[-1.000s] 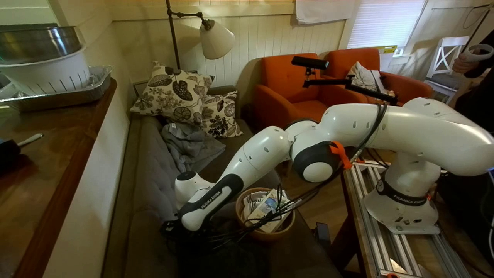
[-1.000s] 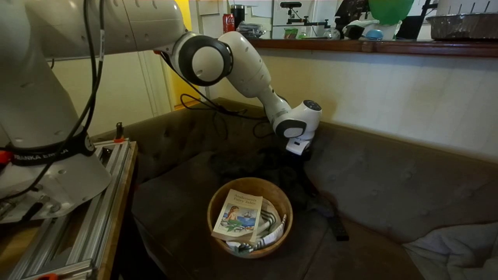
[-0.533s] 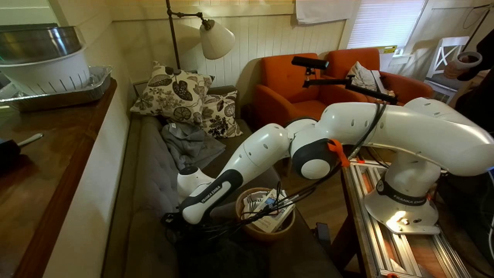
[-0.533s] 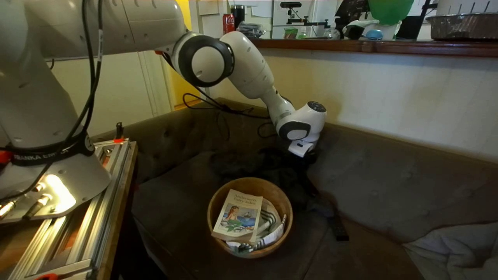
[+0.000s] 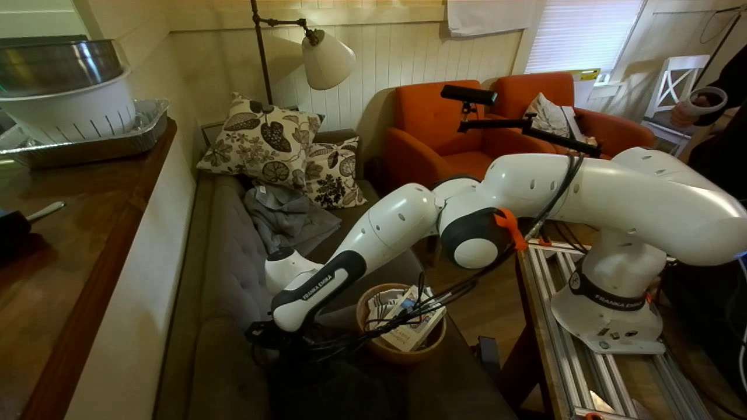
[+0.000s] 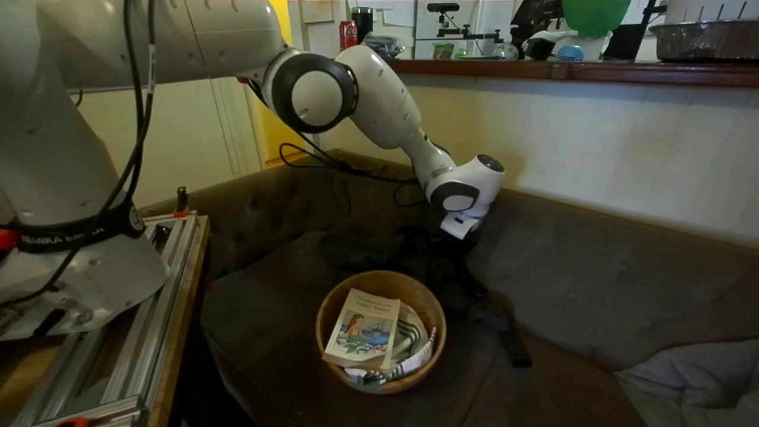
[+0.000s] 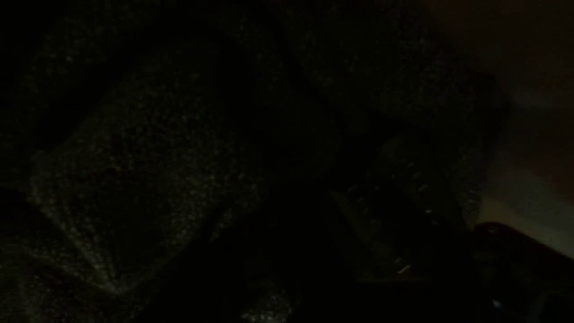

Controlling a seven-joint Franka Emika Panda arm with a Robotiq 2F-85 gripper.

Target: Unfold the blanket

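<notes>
A dark, crumpled blanket (image 6: 362, 249) lies on the sofa seat, behind the wooden bowl in an exterior view. Its nubby folds (image 7: 148, 161) fill much of the very dark wrist view. My gripper (image 6: 453, 246) points down at the blanket's edge, near the sofa back; a second exterior angle shows the gripper (image 5: 262, 335) low beside the backrest. Black fingers merge with the dark fabric, so neither their spacing nor any cloth between them can be made out. In the wrist view the jaw area is nearly black.
The wooden bowl (image 6: 409, 290) holds a book (image 6: 362, 329) and striped cloth. A black remote (image 6: 516, 350) lies on the seat. Further along are a grey cloth (image 5: 286, 216) and patterned pillows (image 5: 262, 140). The sofa backrest (image 6: 593, 255) rises close behind the gripper.
The arm's hand has shifted slightly, toward the right in one exterior view and a little upward in the other. The blanket shows no clear change.
</notes>
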